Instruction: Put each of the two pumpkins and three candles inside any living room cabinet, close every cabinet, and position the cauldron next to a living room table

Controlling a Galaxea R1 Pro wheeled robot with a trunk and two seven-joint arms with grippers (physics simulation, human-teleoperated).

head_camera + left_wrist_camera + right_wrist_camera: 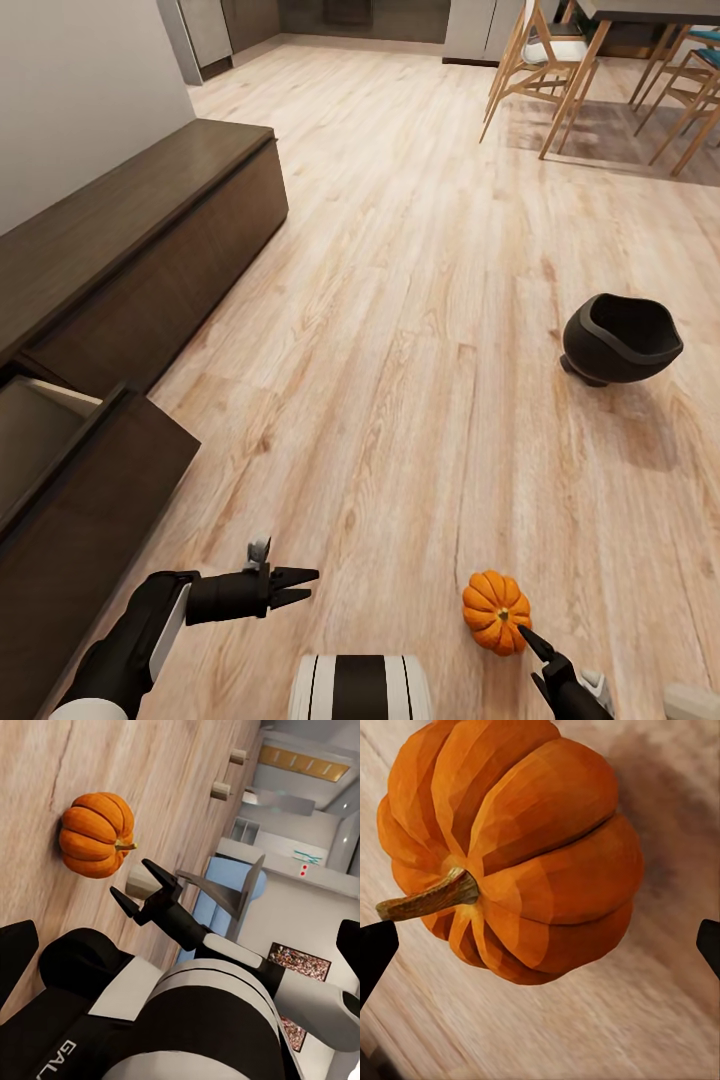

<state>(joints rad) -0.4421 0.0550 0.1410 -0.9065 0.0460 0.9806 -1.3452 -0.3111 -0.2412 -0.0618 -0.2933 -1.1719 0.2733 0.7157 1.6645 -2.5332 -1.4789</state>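
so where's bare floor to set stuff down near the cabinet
Open floor runs between the cabinet and the cauldron. More lies between the left pincer and the pumpkin. Crowded by the open drawer and the right pincer.

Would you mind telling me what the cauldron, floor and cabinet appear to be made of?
Cauldron: looks like dark metal or ceramic, with a soft sheen on its rim. Floor: pale wood planks, visible grain and seams. Cabinet: dark brown wood, matte, faint grain.
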